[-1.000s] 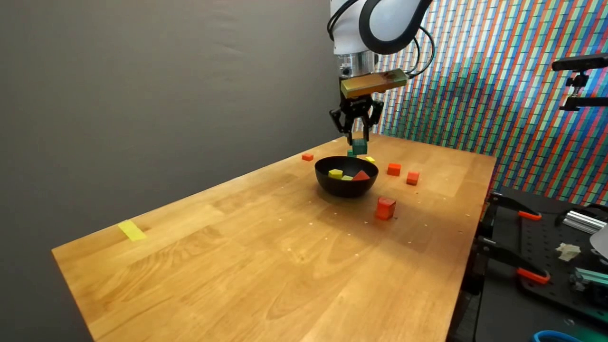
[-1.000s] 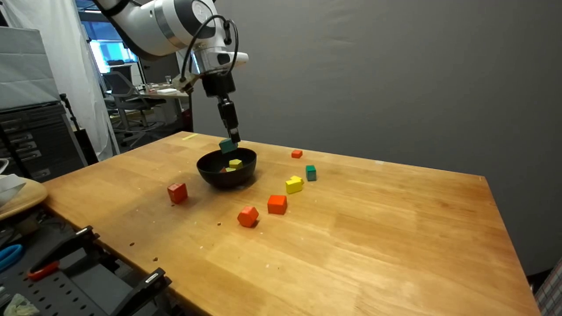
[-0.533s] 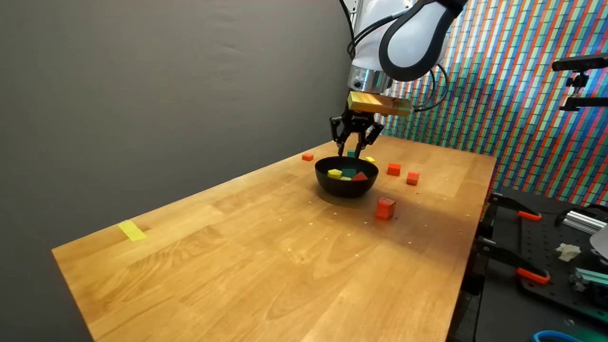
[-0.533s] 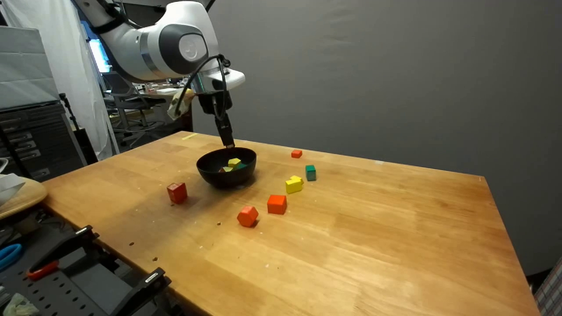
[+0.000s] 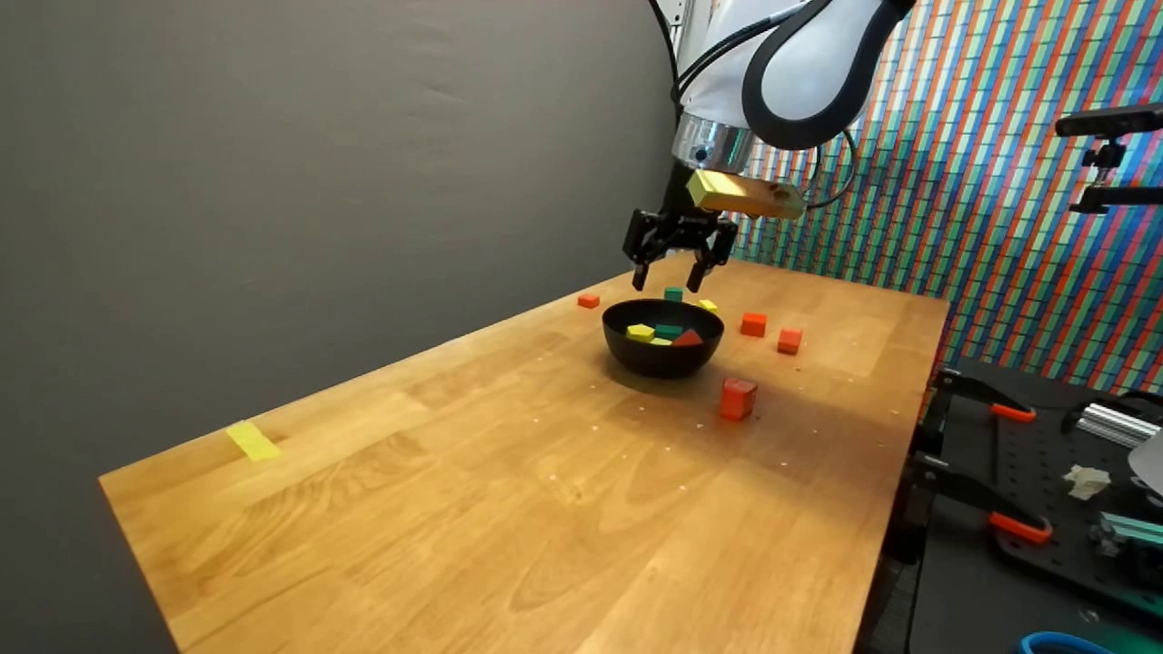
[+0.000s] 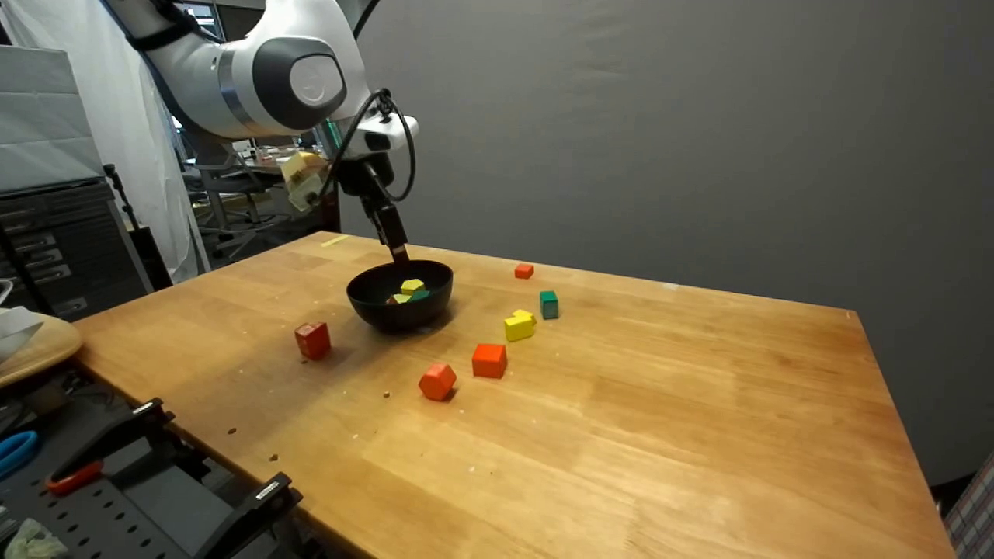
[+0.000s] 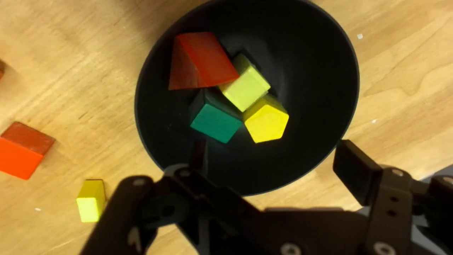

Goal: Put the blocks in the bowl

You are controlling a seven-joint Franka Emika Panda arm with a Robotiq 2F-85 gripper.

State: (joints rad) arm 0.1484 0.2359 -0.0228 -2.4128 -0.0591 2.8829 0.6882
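The black bowl holds a green block, a yellow five-sided block, a pale yellow block and a red wedge-shaped block. Just above the bowl's far rim, my gripper stands open, tilted, its fingers spread with nothing between them. Around the bowl on the table lie a red block, an orange block, another orange block, yellow blocks close together, a second green block and a small orange block.
A flat yellow tape strip is stuck on the wooden table near its edge. Black clamps with orange tips grip the side bench. A grey wall runs behind the table.
A second ago the gripper held the green block over the bowl; now that block rests inside. The fingers have spread wide, and the hand has moved sideways and tilted.
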